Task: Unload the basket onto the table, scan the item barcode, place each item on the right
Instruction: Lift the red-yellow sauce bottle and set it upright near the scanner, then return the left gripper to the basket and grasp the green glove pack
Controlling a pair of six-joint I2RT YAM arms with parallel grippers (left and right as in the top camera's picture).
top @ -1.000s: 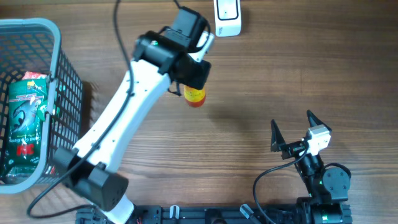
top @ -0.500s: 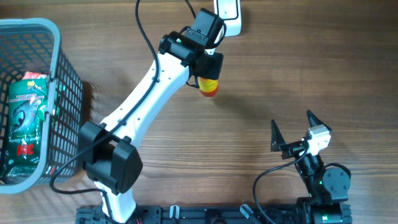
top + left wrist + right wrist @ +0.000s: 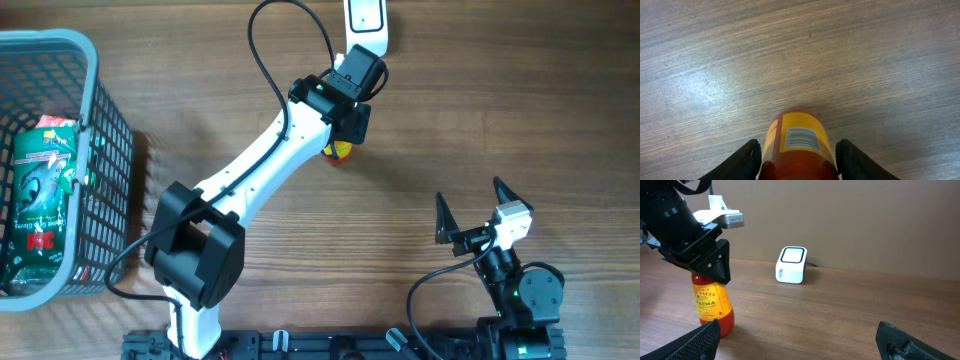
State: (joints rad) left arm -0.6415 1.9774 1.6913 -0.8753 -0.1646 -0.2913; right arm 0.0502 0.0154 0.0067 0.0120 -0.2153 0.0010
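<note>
Left arm reaches to the far middle of the brown wooden table [image 3: 790,45]. The left gripper [image 3: 798,146] sits over the top of the red sauce bottle with yellow label [image 3: 713,307]. Its 2 fingers stand at about half spread, close on either side of the bottle. Can't tell whether they press or stand just clear.

The bottle stands upright on the table, near of the white box scanner with dark window [image 3: 791,264] and a little left of it, not touching.

Right gripper [image 3: 469,190] sits parked near right, fingers wide, nothing between them.

Step in hand, as I judge it, is letting go of the bottle:
- The black-and-white barcode patch [image 3: 802,139] shows only to the left wrist camera.
- The side toward the right wrist camera shows only printed lettering.
- A full release is needed first. Then back the empty gripper away, leaving the bottle standing on the table.

Hard to make out:
- The cap is buried under the gripper.
- The bottle's base is cut off in the left wrist view.
- From overhead only a sliver of bottle shows past the arm.
- Which way the barcode faces relative to the scanner is unclear.
</note>
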